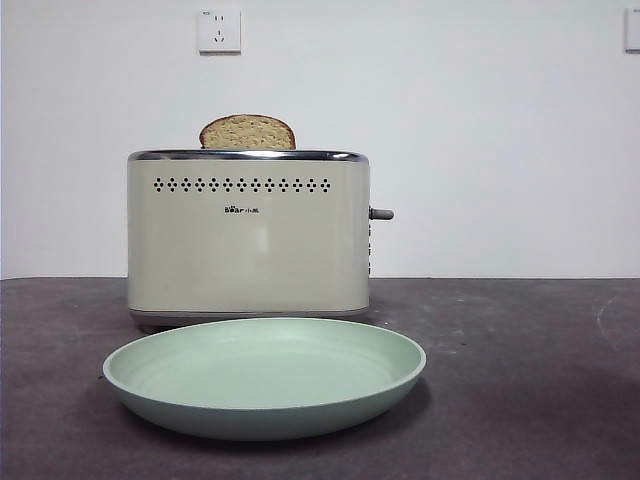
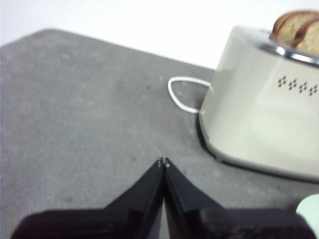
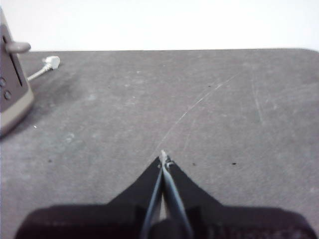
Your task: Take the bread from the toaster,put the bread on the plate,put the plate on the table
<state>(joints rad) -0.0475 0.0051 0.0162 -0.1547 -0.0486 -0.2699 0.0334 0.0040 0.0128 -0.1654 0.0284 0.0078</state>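
1. Step in hand: none begun, as I judge it. The bread (image 1: 247, 132) sits in the toaster (image 1: 248, 235), only its top poking above the chrome rim. The left wrist view shows two slices side by side in the slots; which one is the target I cannot tell from here.
2. Plate (image 1: 264, 377): pale green, lying on the tabletop (image 1: 520, 380) just in front of the toaster, nothing on it.
3. Left gripper (image 2: 163, 163): jaws together, holding nothing, above bare tabletop beside the toaster on the side away from its lever. White cord (image 2: 182, 94) loops out behind the toaster.
4. Right gripper (image 3: 164, 158): jaws together, holding nothing, over bare tabletop on the toaster's lever side; lever (image 3: 17, 47) and plug end (image 3: 51, 62) show at the frame's edge.
5. Next move, my guess: one arm rises over the toaster, parts its jaws, comes down on the exposed crust and pulls straight up. Little bread shows, so the grip must be shallow and centred.
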